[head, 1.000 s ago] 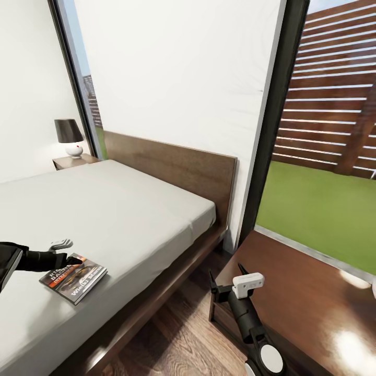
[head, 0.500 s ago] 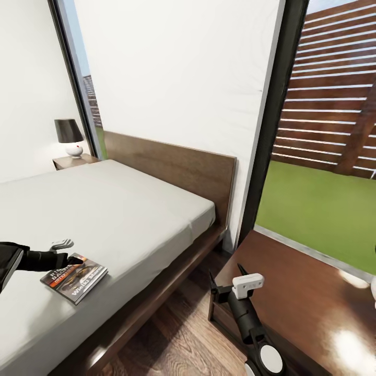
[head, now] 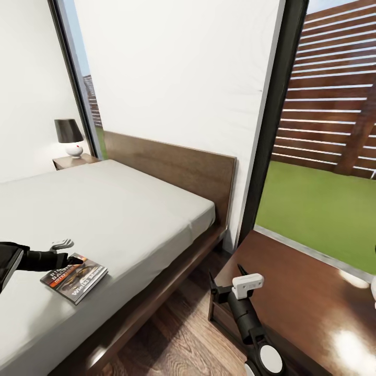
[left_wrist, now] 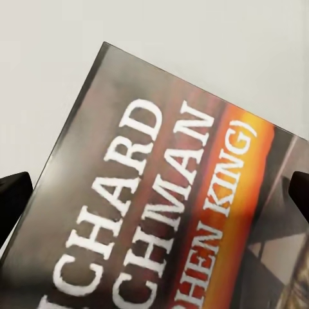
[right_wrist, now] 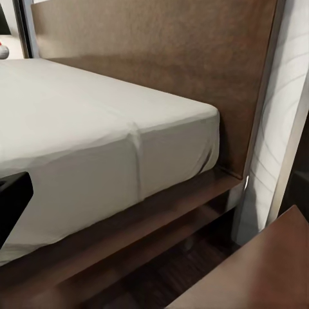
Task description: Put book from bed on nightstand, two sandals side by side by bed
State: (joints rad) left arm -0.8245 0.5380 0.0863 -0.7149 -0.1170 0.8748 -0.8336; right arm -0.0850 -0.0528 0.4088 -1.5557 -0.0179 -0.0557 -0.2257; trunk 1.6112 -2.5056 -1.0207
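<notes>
step in hand: book pickup. book (head: 74, 276) lies flat on the bed (head: 120, 219) near its near-right edge. left gripper (head: 70, 252) is at the book's far-left corner; in the left wrist view its fingers (left_wrist: 13, 203) are spread, straddling the cover, nothing pinched. right gripper (head: 225, 282) idles low by the near nightstand (head: 308, 297); can't tell its finger state. next, likely: press fingers on the book edge, lift, carry right to the nightstand surface.

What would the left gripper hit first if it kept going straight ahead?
Most likely the book on the bed: the left gripper points at its cover, fingers either side of it.
</notes>
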